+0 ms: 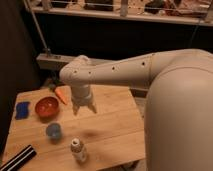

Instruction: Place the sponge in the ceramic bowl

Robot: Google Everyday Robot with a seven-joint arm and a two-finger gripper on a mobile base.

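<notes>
The bright-blue sponge (22,110) lies flat near the left edge of the wooden table (112,127). Just right of it sits the shallow orange-red ceramic bowl (47,106), with nothing visible inside. My gripper (83,108) hangs above the table's middle, to the right of the bowl and apart from it, fingers pointing down. The white arm reaches in from the right and holds nothing that I can see.
A slim orange carrot-like piece (62,95) lies behind the bowl. A pale-blue cup (53,131) stands in front of the bowl. A small bottle (77,150) stands near the front edge, and a black-and-white striped bar (17,158) lies at the front left corner. A railing runs behind.
</notes>
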